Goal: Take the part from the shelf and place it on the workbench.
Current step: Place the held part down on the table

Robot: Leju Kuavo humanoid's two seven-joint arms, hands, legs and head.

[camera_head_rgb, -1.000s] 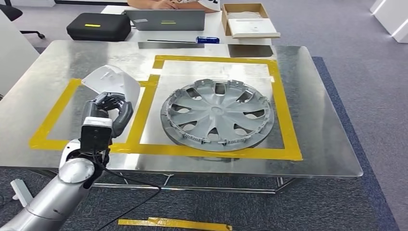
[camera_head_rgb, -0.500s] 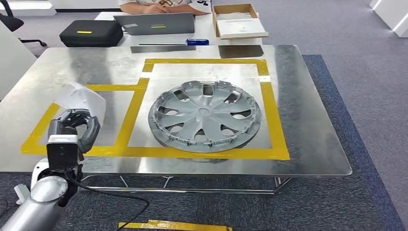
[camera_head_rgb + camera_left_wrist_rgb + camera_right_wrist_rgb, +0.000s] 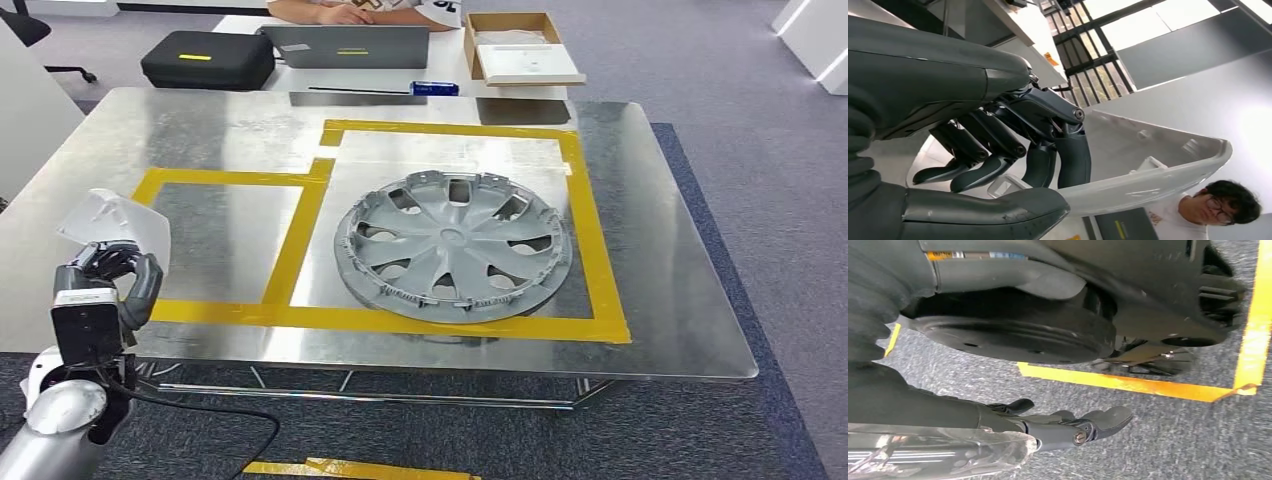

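My left hand (image 3: 110,272) grips a white, curved plastic part (image 3: 115,225) and holds it up over the front-left edge of the metal workbench (image 3: 230,130). It is just left of the smaller yellow-taped rectangle (image 3: 222,178). In the left wrist view the dark fingers (image 3: 1013,150) and thumb clamp the part's (image 3: 1148,170) rim, its ribbed inner side showing. My right hand (image 3: 1068,427) hangs low over grey carpet with its fingers stretched out and nothing in them.
A grey hubcap (image 3: 455,245) lies inside the larger taped rectangle. Behind the bench stands a table with a black case (image 3: 208,58), a laptop (image 3: 345,45) and a cardboard box (image 3: 520,45); a person sits there. Yellow tape (image 3: 350,468) marks the floor.
The camera has shifted. Relative to the bench, my left hand with the white part has moved left, from over the small taped rectangle to its left outside edge.
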